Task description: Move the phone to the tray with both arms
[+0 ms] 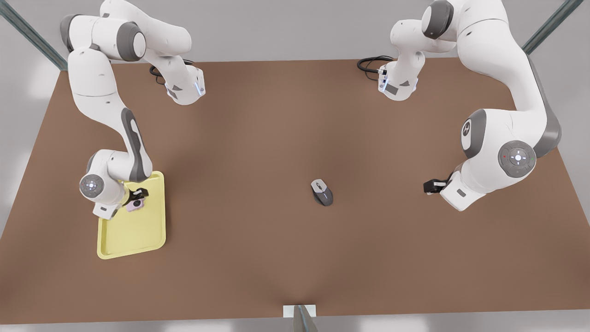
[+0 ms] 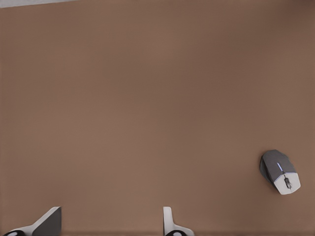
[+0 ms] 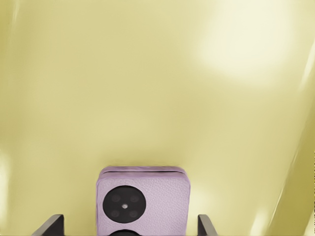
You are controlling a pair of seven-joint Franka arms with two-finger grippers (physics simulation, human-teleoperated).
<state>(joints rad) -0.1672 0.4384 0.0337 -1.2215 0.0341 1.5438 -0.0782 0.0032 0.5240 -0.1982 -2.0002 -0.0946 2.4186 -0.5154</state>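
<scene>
At the front view's lower left, I've got the right gripper (image 1: 136, 198) over the flat, rounded-corner yellow tray (image 1: 138, 235). The grainy lilac phone (image 3: 143, 205) sits between its spread fingers (image 3: 49, 225), no pinch visible. Left gripper (image 1: 429, 186) waits at right, fingers apart, near the grey mouse (image 2: 279, 171).

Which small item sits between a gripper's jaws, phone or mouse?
The pink-lilac phone: it sits between the right gripper's open jaws, over the yellow tray. The grey mouse lies alone on the table, apart from the left gripper.
</scene>
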